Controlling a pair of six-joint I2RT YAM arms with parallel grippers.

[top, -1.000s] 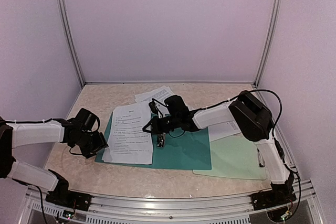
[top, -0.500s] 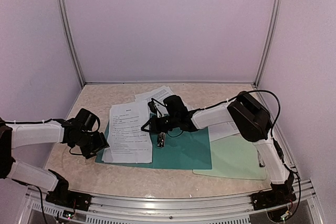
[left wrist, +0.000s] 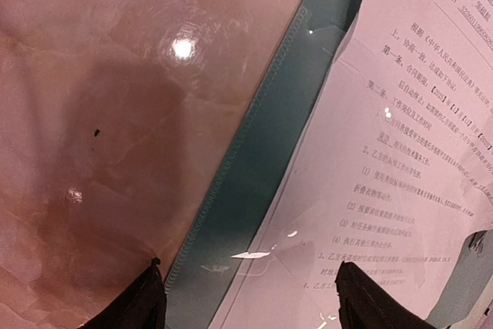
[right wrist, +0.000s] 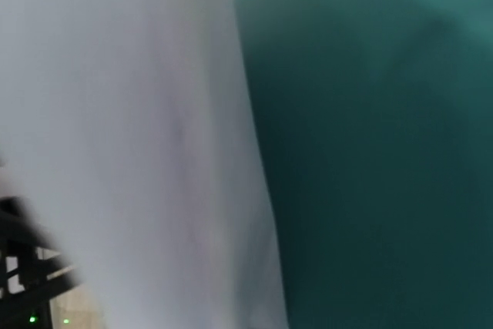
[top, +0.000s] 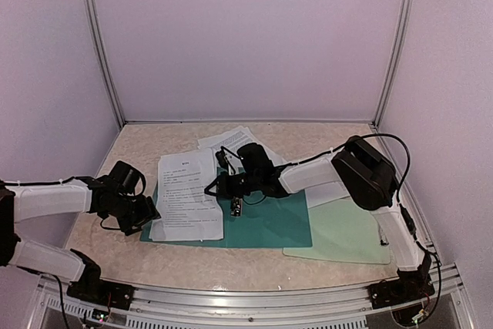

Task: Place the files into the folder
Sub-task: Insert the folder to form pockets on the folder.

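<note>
Files: one printed sheet lies on the single folder, between my two sets of jaws. My left jaws stand apart, low over the folder's left edge just beside the sheet, likely to steady it. My right jaws are together at the sheet's right edge; whether they pinch it I cannot tell. Beyond them lie at least two more sheets. Right of them is another, beside one clipboard on the desk.

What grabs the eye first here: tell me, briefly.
A white printed sheet lies across the left half of the dark teal folder at mid-table, the right hand gripping its right edge. The left hand hangs open over the folder's left edge, and a pale mint clipboard lies at the right.
</note>
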